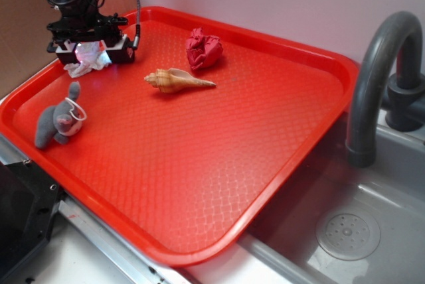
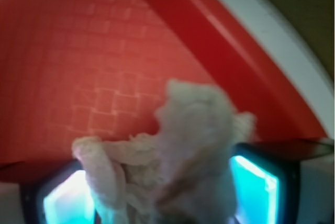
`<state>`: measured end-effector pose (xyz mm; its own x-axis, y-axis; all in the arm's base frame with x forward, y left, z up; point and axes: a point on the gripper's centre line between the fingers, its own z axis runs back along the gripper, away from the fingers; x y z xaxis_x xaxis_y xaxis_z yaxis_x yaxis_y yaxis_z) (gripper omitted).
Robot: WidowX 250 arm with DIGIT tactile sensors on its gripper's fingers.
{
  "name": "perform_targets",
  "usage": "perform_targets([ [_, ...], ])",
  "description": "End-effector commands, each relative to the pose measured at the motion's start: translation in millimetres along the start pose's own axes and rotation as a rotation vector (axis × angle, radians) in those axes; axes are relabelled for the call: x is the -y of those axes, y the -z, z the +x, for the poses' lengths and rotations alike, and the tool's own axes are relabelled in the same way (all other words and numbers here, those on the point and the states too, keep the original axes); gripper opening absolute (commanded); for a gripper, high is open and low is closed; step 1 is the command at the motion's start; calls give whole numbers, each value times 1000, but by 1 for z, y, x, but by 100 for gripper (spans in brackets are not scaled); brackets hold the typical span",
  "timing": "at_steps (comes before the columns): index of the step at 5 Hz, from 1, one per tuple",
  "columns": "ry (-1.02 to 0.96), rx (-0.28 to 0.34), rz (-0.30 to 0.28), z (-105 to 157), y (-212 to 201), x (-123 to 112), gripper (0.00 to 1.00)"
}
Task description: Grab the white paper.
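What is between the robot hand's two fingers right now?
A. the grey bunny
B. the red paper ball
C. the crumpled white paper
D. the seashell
C. The wrist view shows the white paper sitting between the two lit fingers of the hand, while the seashell, grey bunny and red paper ball lie apart from it on the red tray.
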<state>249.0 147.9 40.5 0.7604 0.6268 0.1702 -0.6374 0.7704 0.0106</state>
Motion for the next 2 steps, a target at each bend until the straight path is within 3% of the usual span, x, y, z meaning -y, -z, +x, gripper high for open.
perform_targets([
  [1, 11, 8, -7, 0, 0, -12, 0],
  [2, 2, 18, 9, -1, -3, -12, 0],
])
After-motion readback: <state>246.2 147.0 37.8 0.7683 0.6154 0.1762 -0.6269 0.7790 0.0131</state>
